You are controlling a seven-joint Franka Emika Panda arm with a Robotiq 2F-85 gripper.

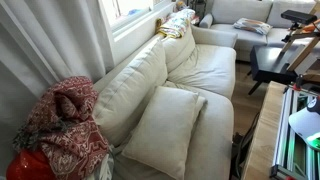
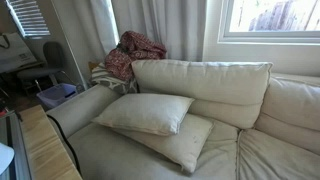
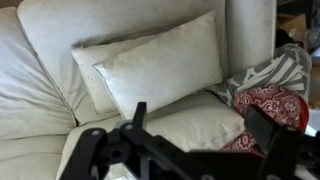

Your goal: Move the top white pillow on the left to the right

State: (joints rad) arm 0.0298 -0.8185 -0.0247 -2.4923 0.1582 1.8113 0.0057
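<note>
Nearest us in the wrist view is the gripper point(image 3: 200, 122). Its two dark fingers are spread wide with nothing between them, so it is released and holds nothing. It hangs above the sofa, clear of the pillows. We judge it is lined up for an approach, with the grasp not yet begun.

Straight ahead of it is the top white pillow point(image 3: 165, 68), plump and softly creased. It lies at the left end of the sofa point(image 2: 255, 120), as the exterior view facing the sofa shows, and none of it has been shifted right yet. It rests on the flatter lower pillow point(image 2: 190, 142), whose edge shows beyond it on one side. Both lie stacked on the seat point(image 3: 190, 125). That leaves the top one's near edge free. We think this edge is the easiest place to pinch without catching the twin beneath.

Left of the stack is the armrest point(image 2: 75, 108), which boxes the pillows in on that side. Behind it a red patterned blanket point(image 2: 135, 52) is heaped. To the right the seat runs on bare, giving room to set the pillow down. Far behind are the curtain point(image 2: 150, 18) and the window point(image 2: 270, 18).
</note>
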